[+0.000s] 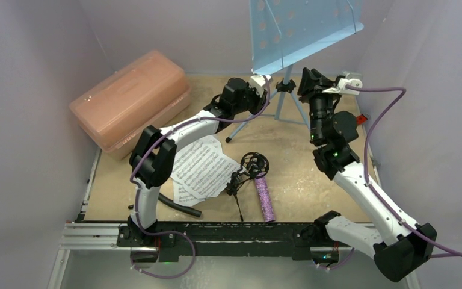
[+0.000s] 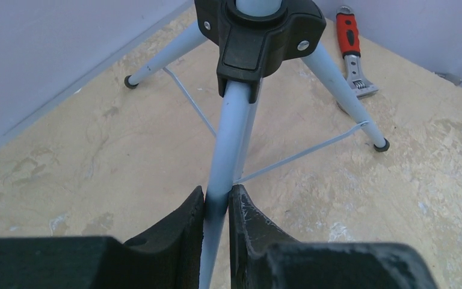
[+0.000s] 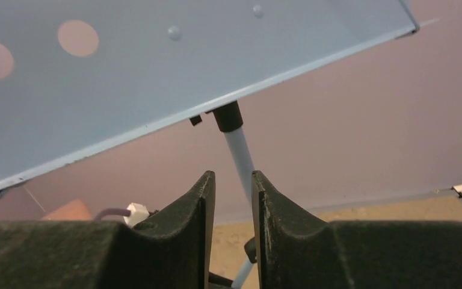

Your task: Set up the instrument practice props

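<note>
The light blue perforated music stand [image 1: 295, 27] stands upright on its tripod at the back of the table. My left gripper [image 1: 264, 96] is shut on one front tripod leg [image 2: 231, 138], just below the black hub [image 2: 258, 36]; the jaws [image 2: 216, 201] pinch the tube. My right gripper [image 1: 305, 75] is right of the stand's pole [image 3: 237, 147], a little open and empty [image 3: 233, 180], with the pole beyond its fingertips and the stand's desk [image 3: 186, 60] above. The white sheet-music pages [image 1: 201, 165], black tripod mic stand [image 1: 249, 168] and glittery purple microphone [image 1: 264, 197] lie on the table in front.
A pink translucent box [image 1: 132, 99] sits at the back left. A black curved hose [image 1: 177, 206] lies near the left arm's base. A red-handled tool [image 2: 352, 48] lies by the right wall behind the tripod. Greyish-lavender walls close in on three sides.
</note>
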{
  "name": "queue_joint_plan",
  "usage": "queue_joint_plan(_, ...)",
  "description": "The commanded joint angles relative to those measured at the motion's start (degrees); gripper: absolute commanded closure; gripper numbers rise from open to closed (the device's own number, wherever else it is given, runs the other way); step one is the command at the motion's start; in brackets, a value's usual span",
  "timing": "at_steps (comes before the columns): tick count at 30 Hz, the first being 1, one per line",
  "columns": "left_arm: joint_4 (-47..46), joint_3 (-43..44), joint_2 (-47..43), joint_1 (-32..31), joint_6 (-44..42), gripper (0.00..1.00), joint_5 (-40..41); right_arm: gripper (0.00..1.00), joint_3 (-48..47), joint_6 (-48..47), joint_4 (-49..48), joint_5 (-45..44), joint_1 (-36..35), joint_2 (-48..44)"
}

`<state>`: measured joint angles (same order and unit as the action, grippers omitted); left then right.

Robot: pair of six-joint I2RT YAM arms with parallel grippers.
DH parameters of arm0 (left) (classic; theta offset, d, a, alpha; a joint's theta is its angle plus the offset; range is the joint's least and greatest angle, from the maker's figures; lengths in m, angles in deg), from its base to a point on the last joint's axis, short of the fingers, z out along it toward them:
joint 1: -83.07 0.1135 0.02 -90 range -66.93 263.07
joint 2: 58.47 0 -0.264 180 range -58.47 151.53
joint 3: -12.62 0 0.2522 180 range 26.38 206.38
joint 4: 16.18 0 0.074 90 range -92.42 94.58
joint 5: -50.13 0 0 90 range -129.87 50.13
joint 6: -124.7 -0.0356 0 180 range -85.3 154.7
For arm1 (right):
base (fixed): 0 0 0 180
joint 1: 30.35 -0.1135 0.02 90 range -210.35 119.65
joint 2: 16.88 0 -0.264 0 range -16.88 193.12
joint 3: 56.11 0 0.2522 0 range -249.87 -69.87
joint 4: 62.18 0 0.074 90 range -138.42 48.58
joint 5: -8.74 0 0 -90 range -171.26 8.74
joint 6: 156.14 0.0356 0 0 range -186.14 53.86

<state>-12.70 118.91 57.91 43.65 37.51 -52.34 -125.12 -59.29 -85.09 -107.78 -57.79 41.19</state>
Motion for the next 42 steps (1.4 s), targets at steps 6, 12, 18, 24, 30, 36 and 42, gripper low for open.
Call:
queue_joint_plan(6,-4.3,2.3,-2.2,0.2,-2.5,1.0,-2.3,0.61,3.2,1.3,3.4,-2.5,-0.1,-3.6)
queue_joint_plan(12,-6.0,-0.4,-5.5,0.2,-2.4,0.69,-1.8,0.49,4.8,1.0,9.1,-0.6,-0.1,-5.4)
queue_joint_plan(18,-11.1,-6.2,-10.3,0.3,0.9,0.5,-0.6,0.32,5.8,0.6,13.7,4.5,-0.1,-6.4)
queue_joint_plan(24,-12.7,-12.2,-15.6,0.3,4.1,0.42,1.8,0.03,5.3,0.7,17.3,11.0,0.3,-5.2)
queue_joint_plan(30,-7.8,-16.3,-20.0,0.3,5.9,0.28,6.5,0.02,1.8,5.6,23.4,19.8,4.8,-1.0)
queue_joint_plan(36,-5.2,-21.0,-23.0,0.4,6.8,0.28,6.6,0.02,-2.3,9.8,28.1,27.1,11.8,3.4)
queue_joint_plan(42,-5.5,-24.2,-23.4,0.4,8.0,0.3,5.0,0.02,-5.5,11.1,32.1,26.7,14.8,7.2)
